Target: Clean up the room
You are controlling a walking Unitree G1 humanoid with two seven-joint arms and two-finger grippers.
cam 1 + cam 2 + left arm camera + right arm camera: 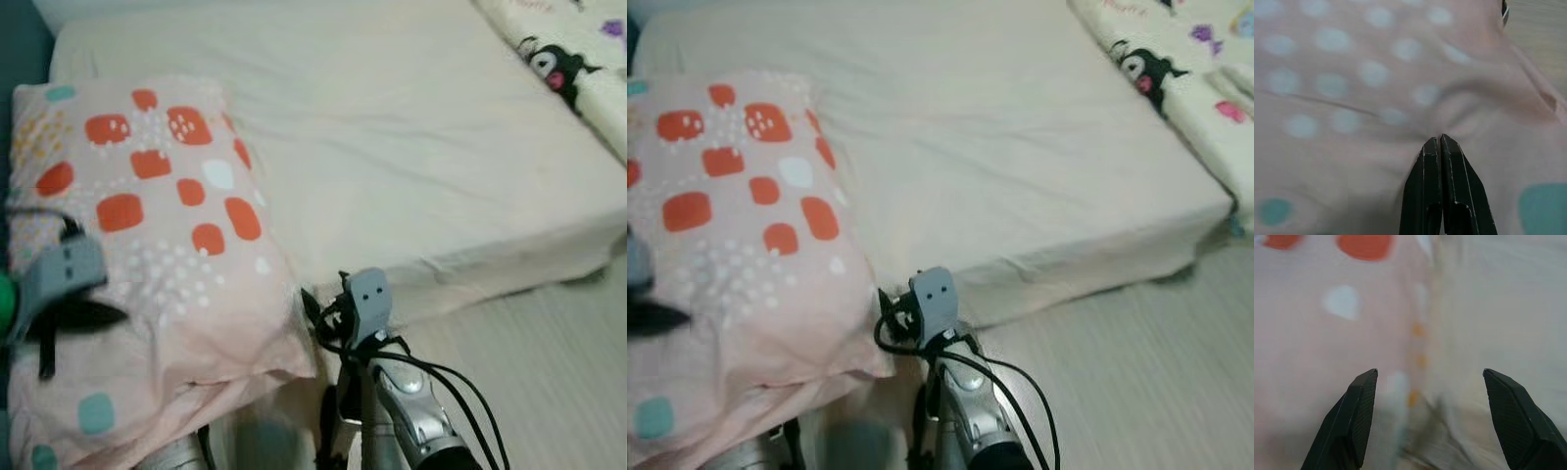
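Pink pillow (147,264) under closed left hand (1441,139); right hand (1430,382) spread beside it.

- right arm (416,416): shiny silver shell, loose black cables looping round it
- grey boxy wrist camera (367,299) on top
- right gripper (1427,418): long black wedge fingers

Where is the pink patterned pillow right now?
The pink patterned pillow lies on the near left corner of the bed, overhanging its edge, with the left gripper closed above it and the right gripper open beside it.
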